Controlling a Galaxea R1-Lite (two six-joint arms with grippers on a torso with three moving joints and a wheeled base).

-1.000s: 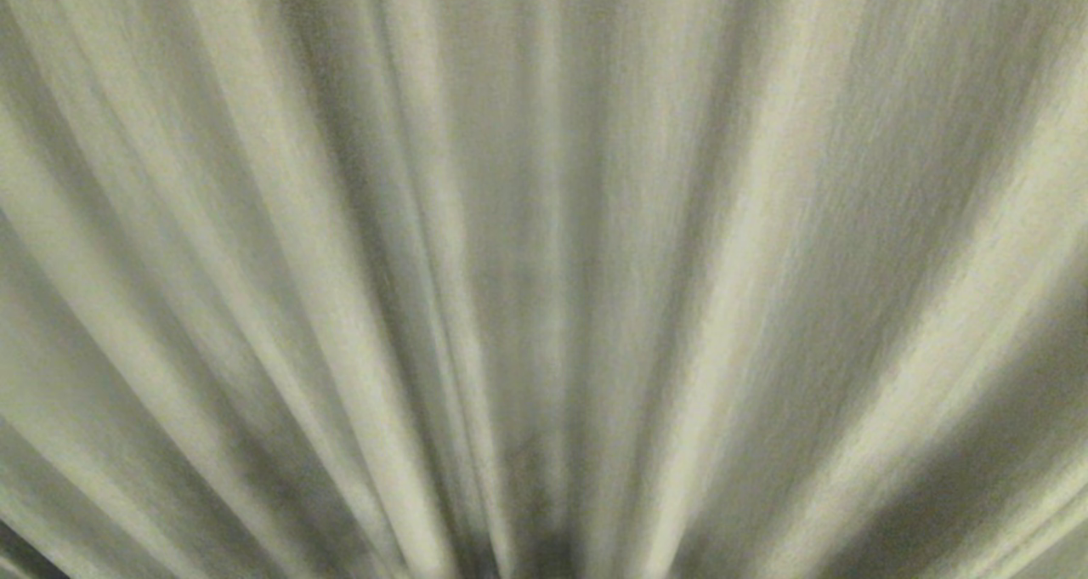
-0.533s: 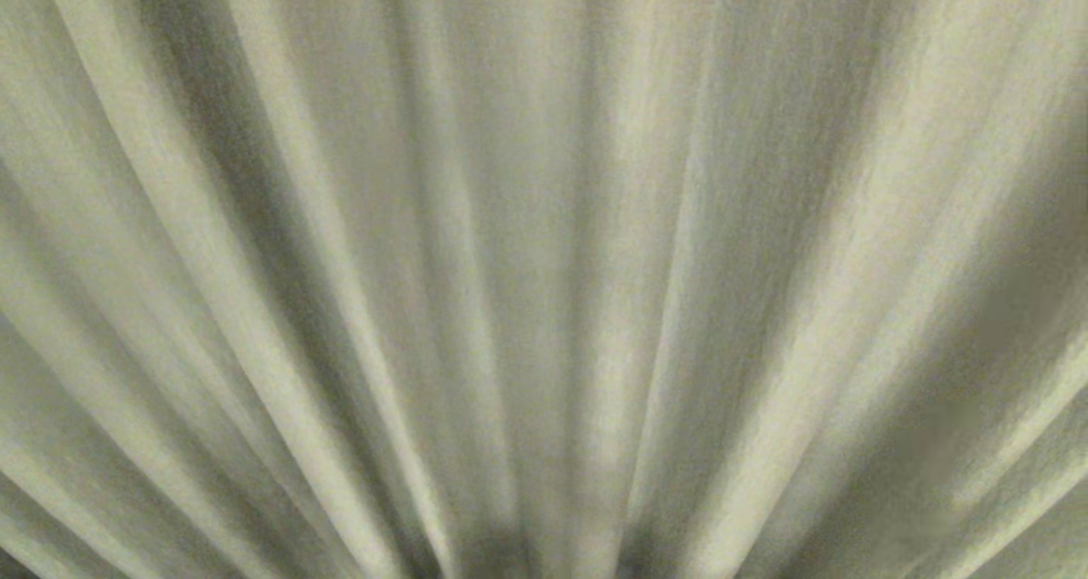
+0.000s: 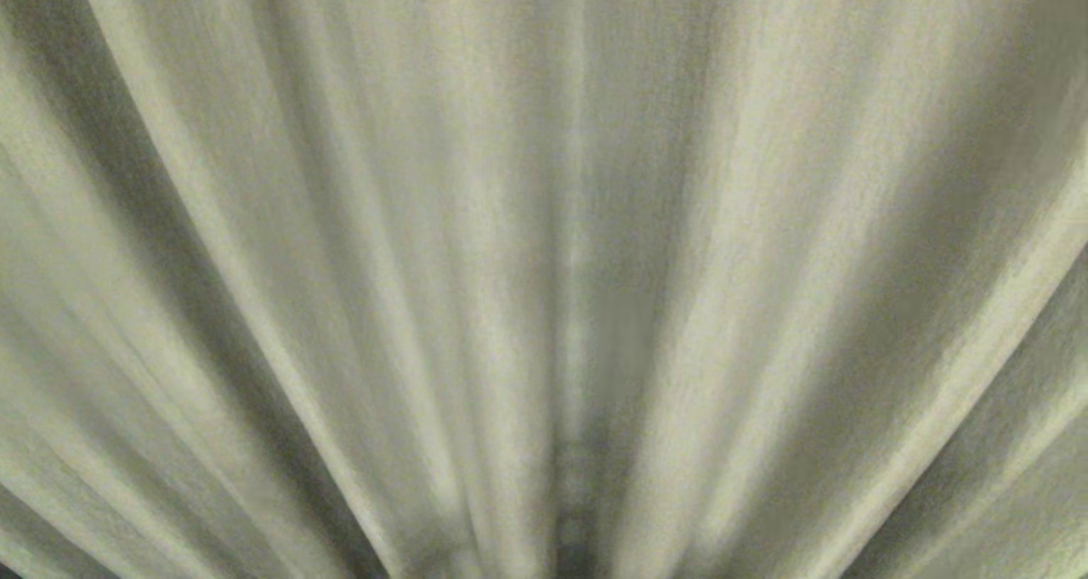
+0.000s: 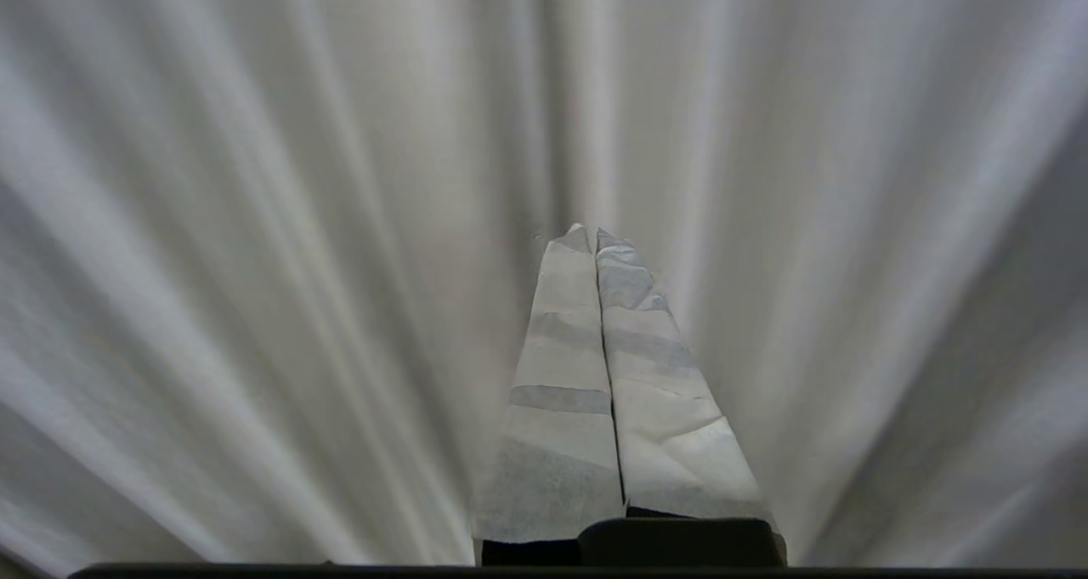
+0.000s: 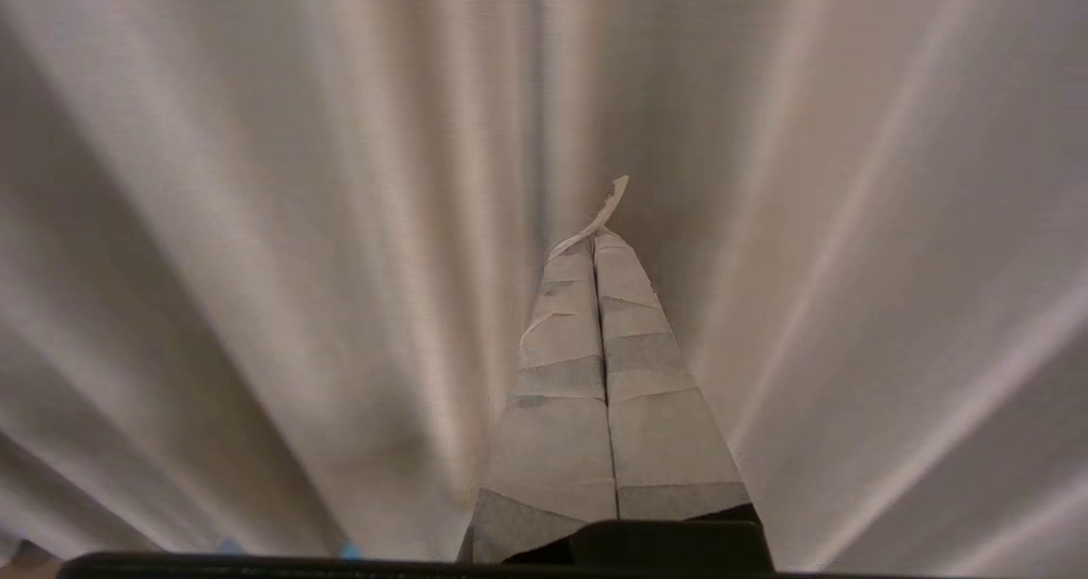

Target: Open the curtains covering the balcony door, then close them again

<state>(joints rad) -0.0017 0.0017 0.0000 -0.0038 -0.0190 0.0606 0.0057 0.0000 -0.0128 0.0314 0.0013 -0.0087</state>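
Observation:
Pleated beige-green curtains (image 3: 765, 222) fill the whole head view from very close, their folds fanning out from the bottom middle. Neither arm shows there. In the left wrist view my left gripper (image 4: 593, 232) is shut, its white-taped fingers (image 4: 561, 375) pressed together with nothing between them, pointing at the curtains (image 4: 255, 264) just ahead. In the right wrist view my right gripper (image 5: 597, 239) is also shut and empty, a loose strip of tape curling off its tip, facing the curtains (image 5: 850, 264). The balcony door is hidden behind the cloth.
The curtain folds have slid to the left across the head view, so the camera is moving along the cloth.

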